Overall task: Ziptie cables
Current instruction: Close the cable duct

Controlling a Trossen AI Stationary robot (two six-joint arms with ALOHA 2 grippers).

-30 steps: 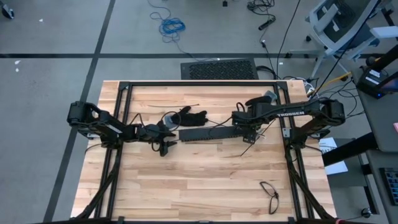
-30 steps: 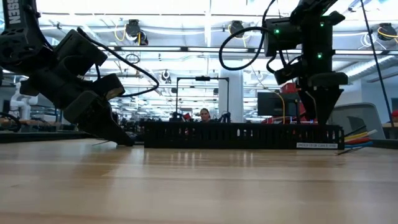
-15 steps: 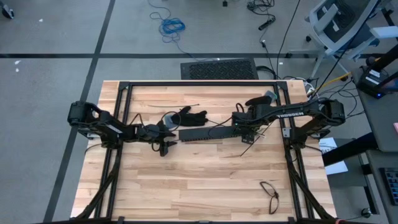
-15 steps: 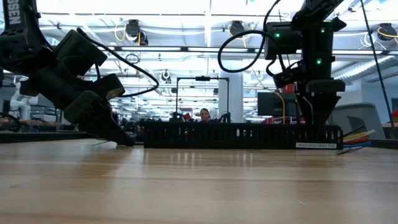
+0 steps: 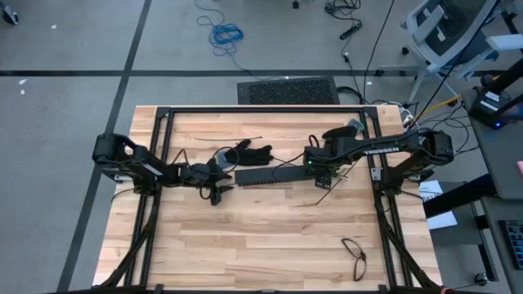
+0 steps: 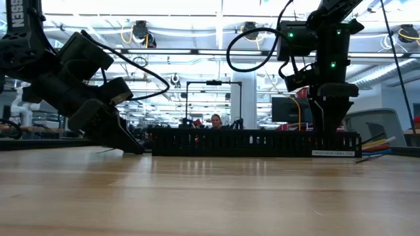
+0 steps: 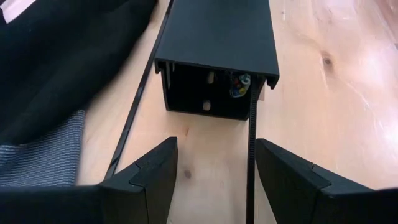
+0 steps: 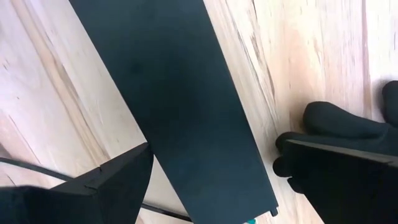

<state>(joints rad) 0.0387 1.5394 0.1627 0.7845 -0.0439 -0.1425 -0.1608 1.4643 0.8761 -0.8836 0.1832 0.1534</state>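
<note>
Cables (image 7: pixel 239 85): coloured wire ends are seen only inside the open end of the black slotted tray, in the left wrist view; a fan of coloured wires is also glimpsed at the tray's far end in the low view (image 6: pixel 380 141).

Worktop (image 5: pixel 270 233): pale wood, carrying all items listed.

Slotted tray (image 5: pixel 263 176): long and black, laid at mid-worktop between the two arms.

Black glove (image 5: pixel 248 153): laid just behind the tray's left end.

Right gripper (image 5: pixel 321 173): poised over the tray's right end, fingers spread wide to either side of it, nothing held.

Left gripper (image 7: pixel 214 171): set low at the tray's left end, fingers parted and empty, facing the open end.

Zip tie (image 7: pixel 251 155): thin black strip lying between the left fingers, running to the tray mouth.

Risks, judged: the tie may be pushed aside rather than pinched, since it lies flat on the wood; the tray may slide if the right gripper closes off-centre.

View differences: the wire ends within the tray are shown by the left wrist view alone; from above they are hidden by the tray.
</note>
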